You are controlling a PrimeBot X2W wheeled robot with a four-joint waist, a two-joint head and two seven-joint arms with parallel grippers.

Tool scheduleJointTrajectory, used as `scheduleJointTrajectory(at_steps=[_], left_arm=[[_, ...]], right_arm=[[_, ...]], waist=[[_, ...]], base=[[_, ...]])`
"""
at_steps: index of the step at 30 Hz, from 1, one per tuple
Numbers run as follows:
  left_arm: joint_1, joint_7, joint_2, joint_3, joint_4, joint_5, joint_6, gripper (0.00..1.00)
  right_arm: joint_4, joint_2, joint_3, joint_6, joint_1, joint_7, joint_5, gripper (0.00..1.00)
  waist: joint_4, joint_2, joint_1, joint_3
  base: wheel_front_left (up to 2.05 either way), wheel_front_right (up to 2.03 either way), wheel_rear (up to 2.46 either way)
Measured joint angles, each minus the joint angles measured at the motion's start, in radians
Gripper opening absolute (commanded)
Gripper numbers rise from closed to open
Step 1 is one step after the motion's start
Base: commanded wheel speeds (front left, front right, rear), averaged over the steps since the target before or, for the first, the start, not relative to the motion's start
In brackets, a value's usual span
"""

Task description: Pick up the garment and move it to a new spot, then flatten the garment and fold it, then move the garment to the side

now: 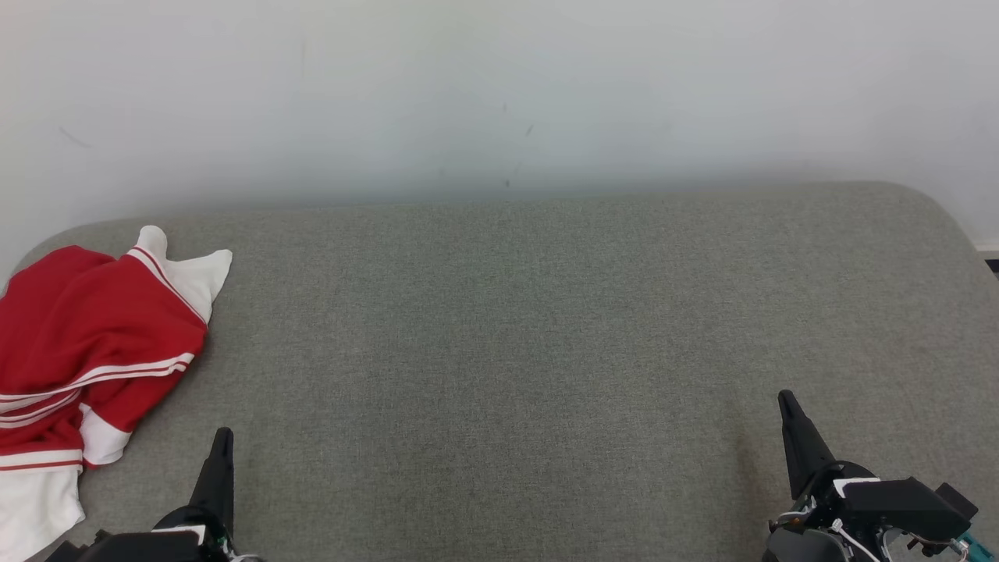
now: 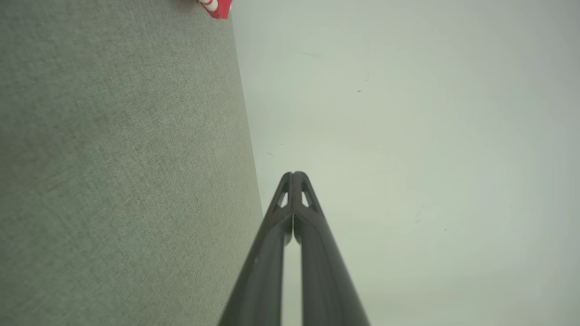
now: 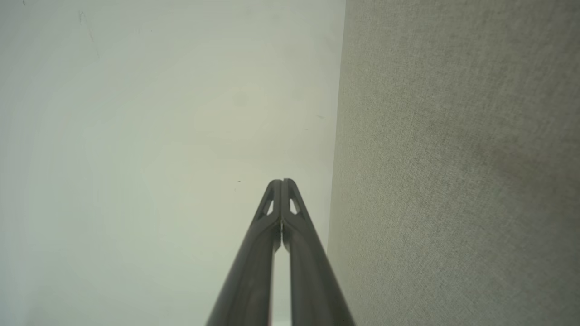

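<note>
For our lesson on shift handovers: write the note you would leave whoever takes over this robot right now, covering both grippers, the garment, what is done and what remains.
Left gripper: shut, empty, at the lower left of the head view, close to the garment but apart from it.
Right gripper: shut, empty, at the lower right.
Garment: red and white, crumpled at the left edge of the grey padded surface.
Done: nothing that shows; it lies neither flat nor folded.
Left: pick it up, move it, flatten, fold, set aside.
</note>
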Motion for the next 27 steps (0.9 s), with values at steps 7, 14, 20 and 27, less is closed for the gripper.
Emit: scheduleJointTrajectory(at_steps=[7,14,20,27], left_arm=[[0.0,0.0,0.0,0.0,0.0,0.0,0.0,0.0],[0.0,0.0,0.0,0.0,0.0,0.0,0.0,0.0],[0.0,0.0,0.0,0.0,0.0,0.0,0.0,0.0],[0.0,0.0,0.0,0.0,0.0,0.0,0.0,0.0]], right_arm=[[0.0,0.0,0.0,0.0,0.0,0.0,0.0,0.0],[0.0,0.0,0.0,0.0,0.0,0.0,0.0,0.0],[0.0,0.0,0.0,0.0,0.0,0.0,0.0,0.0],[0.0,0.0,0.0,0.0,0.0,0.0,0.0,0.0]], waist=[[0.0,0.0,0.0,0.0],[0.0,0.0,0.0,0.0],[0.0,0.0,0.0,0.0],[0.0,0.0,0.0,0.0]], base=[[0.0,0.0,0.0],[0.0,0.0,0.0],[0.0,0.0,0.0],[0.0,0.0,0.0]])
